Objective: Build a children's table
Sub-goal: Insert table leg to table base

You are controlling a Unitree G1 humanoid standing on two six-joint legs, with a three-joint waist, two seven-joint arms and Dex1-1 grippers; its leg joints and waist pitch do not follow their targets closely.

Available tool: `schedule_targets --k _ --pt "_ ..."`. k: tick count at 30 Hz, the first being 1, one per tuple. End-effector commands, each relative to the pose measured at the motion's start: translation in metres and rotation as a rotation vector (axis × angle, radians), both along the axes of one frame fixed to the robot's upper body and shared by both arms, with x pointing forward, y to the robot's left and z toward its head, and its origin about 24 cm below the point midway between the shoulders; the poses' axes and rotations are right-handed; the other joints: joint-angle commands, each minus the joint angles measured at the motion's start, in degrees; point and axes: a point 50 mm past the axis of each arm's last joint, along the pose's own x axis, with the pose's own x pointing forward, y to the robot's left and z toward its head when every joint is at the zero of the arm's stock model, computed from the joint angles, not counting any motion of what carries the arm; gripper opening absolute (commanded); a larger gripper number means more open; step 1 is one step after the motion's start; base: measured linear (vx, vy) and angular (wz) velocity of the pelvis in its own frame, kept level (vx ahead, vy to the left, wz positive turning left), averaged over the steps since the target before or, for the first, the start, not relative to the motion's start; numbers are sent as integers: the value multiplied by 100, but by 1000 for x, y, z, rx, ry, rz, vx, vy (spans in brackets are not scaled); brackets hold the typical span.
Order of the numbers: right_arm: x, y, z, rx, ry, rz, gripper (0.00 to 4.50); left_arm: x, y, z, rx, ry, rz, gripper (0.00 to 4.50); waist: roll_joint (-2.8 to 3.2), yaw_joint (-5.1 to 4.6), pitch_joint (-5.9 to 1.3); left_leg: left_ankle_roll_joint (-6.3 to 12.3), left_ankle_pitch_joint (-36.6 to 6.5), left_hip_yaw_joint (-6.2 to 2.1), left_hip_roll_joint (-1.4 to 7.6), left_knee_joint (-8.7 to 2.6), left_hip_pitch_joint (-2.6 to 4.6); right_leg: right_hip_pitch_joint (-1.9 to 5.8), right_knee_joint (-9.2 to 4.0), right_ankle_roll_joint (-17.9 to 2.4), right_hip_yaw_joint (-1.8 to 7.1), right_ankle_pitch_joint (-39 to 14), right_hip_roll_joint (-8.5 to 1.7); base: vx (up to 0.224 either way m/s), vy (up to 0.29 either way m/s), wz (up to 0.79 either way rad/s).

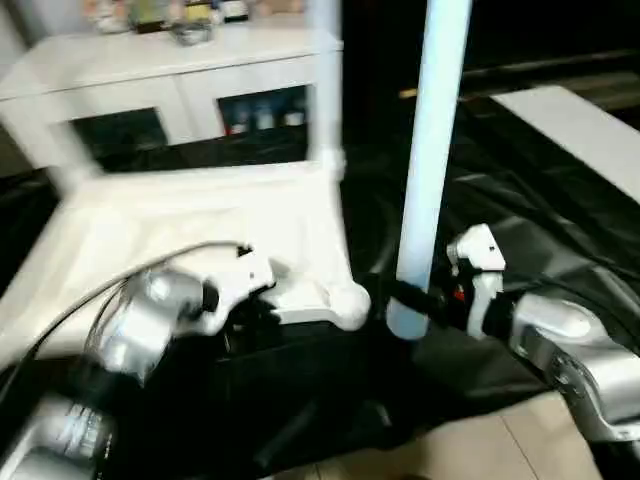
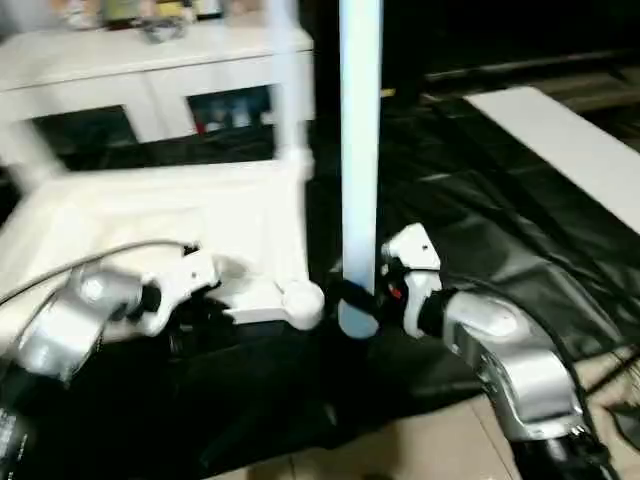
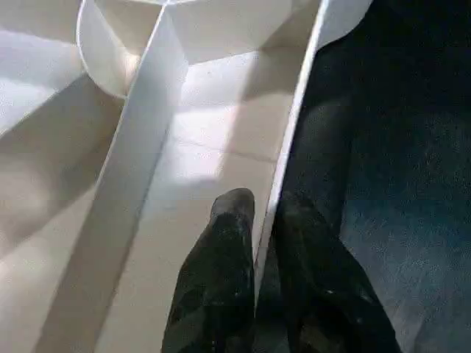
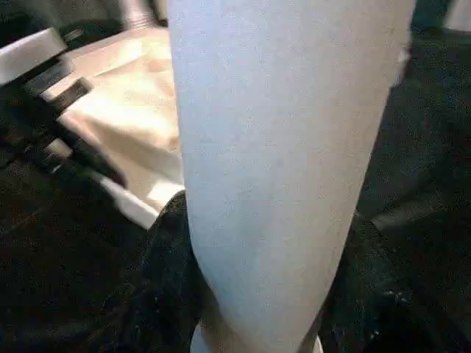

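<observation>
Black fingers (image 3: 221,272) of the left gripper (image 3: 263,220) pinch the tabletop's (image 1: 180,230) thin side wall, low and left of centre. Right gripper (image 1: 405,298) clamps an upright white leg (image 1: 432,150) near its lower end, just beside the tabletop's corner socket (image 1: 350,303). Both silver forearms reach inward. Black sheeting (image 1: 520,230) lies open at right; a white cabinet (image 1: 170,70) stands upper left. No writing is legible.
</observation>
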Motion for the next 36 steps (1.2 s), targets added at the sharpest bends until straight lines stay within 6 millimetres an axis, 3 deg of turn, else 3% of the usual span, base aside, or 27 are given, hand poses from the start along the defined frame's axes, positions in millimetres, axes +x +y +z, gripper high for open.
schedule_targets --k 1,2,4,5,6,8,10,11,12,14,15,19,20,22,23,24,25,27,29,36 --pt "5 -1 8 32 -16 -28 184 -9 11 -15 56 51 125 33 -131 13 -217 7 -2617 -252 248 -487 46 129 -625 -576 158 -3624 -299 0 0 0" --pt "5 -1 8 32 -16 -28 184 -9 11 -15 56 51 125 30 -124 0 -221 -1 -2651 -267 249 -490 40 139 -605 -585 155 -3573 -303 0 0 0" --pt "9 -3 10 61 -13 -57 184 -9 0 -12 8 4 77 23 -170 -27 -219 30 -2776 -280 220 -488 43 121 -646 -536 149 -3645 -297 0 0 0" --pt "11 -4 11 72 -14 -66 184 -10 -4 -11 -6 -14 56 18 -140 -33 -226 52 -2764 -297 214 -497 23 138 -640 -561 147 -3559 -305 0 0 0" --pt "12 -4 12 80 -16 -72 184 -10 -6 -10 -14 -27 45 14 -168 -47 -226 64 -2768 -299 222 -502 16 138 -650 -578 141 -3514 -306 0 0 0" --pt "17 -5 17 140 -9 -101 184 -8 -15 -7 -49 -73 -1 10 -179 -44 -238 72 -2760 -285 229 -507 42 125 -659 -613 147 -3358 -297 0 0 0" --pt "21 -5 22 190 3 -101 184 -6 -22 -6 -70 -100 -41 2 -179 -16 -251 92 -2655 -264 232 -504 66 104 -633 -750 177 -3071 -292 0 0 0" --pt "22 -4 23 208 9 -96 184 -6 -24 -6 -74 -104 -48 2 -227 6 -256 108 -2565 -243 240 -507 63 113 -632 -795 199 -2917 -294 0 0 0" --pt "25 -2 26 231 23 -74 184 -6 -29 -7 -80 -119 -83 2 -233 42 -265 122 -2425 -235 246 -507 61 116 -597 -868 219 -2737 -300 0 0 0" --pt "26 -1 26 234 27 -62 184 -6 -31 -7 -81 -123 -93 2 -213 55 -265 114 -2346 -226 254 -516 54 126 -581 -935 227 -2554 -297 0 0 0" --pt "28 6 26 218 34 5 184 -6 -34 -9 -76 -137 -123 1 -284 93 -267 110 -2303 -189 263 -502 81 98 -565 -1013 242 -2409 -289 0 0 0" --pt "37 15 26 198 52 59 184 -5 -37 -10 -60 -157 -178 0 -330 190 -276 142 -2002 -156 278 -494 80 117 -537 -1071 269 -2239 -312 0 0 0" --pt "39 17 25 187 56 70 184 -5 -38 -9 -59 -162 -190 0 -379 213 -283 162 -1911 -153 279 -480 79 122 -510 -1103 269 -2230 -321 0 0 0" --pt "44 19 23 164 59 79 184 -4 -40 -9 -54 -173 -217 0 -369 254 -273 125 -1845 -136 294 -486 87 115 -519 -1088 281 -2256 -325 0 0 0" --pt "48 19 22 145 62 81 184 -3 -39 -9 -48 -176 -224 0 -428 274 -287 89 -1784 -131 313 -492 86 111 -504 -1082 276 -2125 -314 0 0 0" --pt "49 20 21 133 61 83 184 -3 -39 -8 -45 -179 -233 0 -418 280 -290 66 -1734 -142 311 -500 70 135 -472 -1105 273 -2023 -314 0 0 0" --pt "54 21 20 108 62 89 184 -1 -39 -7 -35 -187 -253 0 -475 299 -294 60 -1694 -135 316 -500 66 136 -449 -1122 270 -1959 -323 0 0 0" --pt "58 22 18 79 68 111 184 0 -39 -6 -22 -192 -278 0 -490 313 -287 -6 -1777 -113 321 -492 106 104 -466 -1148 282 -1982 -328 0 0 0" --pt "60 23 17 52 69 132 184 0 -38 -5 -14 -192 -299 0 -563 305 -284 -37 -1792 -109 329 -501 90 123 -448 -1135 282 -1933 -325 0 0 0" --pt "66 19 18 57 101 148 184 1 -37 -3 3 -191 -331 0 -616 312 -288 -68 -1727 -91 334 -486 64 144 -425 -1143 292 -1912 -335 0 0 0"
